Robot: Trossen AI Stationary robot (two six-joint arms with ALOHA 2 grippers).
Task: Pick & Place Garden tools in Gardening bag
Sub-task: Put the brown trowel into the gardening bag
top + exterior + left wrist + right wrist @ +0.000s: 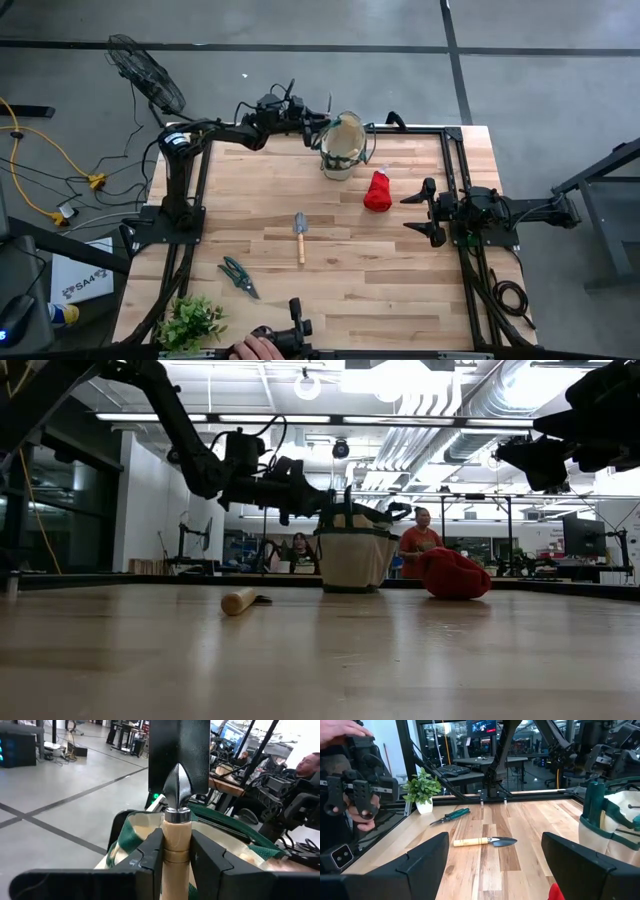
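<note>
The beige gardening bag [342, 147] with green trim [220, 827] stands at the table's far edge. My left gripper [316, 121] reaches level to the bag's left rim, shut on a wooden-handled tool with a dark metal head [179, 755]. A trowel [299, 237] lies flat mid-table, green-handled shears [238, 276] lie nearer the front left, and a red cloth bundle [377, 192] rests right of the bag. My right gripper [425, 212] waits open at the right side, off the table top. My left gripper pinches the tool's wooden handle [176, 832] just below its metal collar, between its two fingers [150, 855]. The fingers come level from the table's left and lie across the handle. The tool stands about upright, head above the fingers, clear of the table, over the bag's opening.
A leafy potted plant [190, 322] stands at the front left corner. A person's hand [260, 348] holds a black device at the front edge. Bare wood lies between the trowel and the right arm. People sit in the room beyond the table.
</note>
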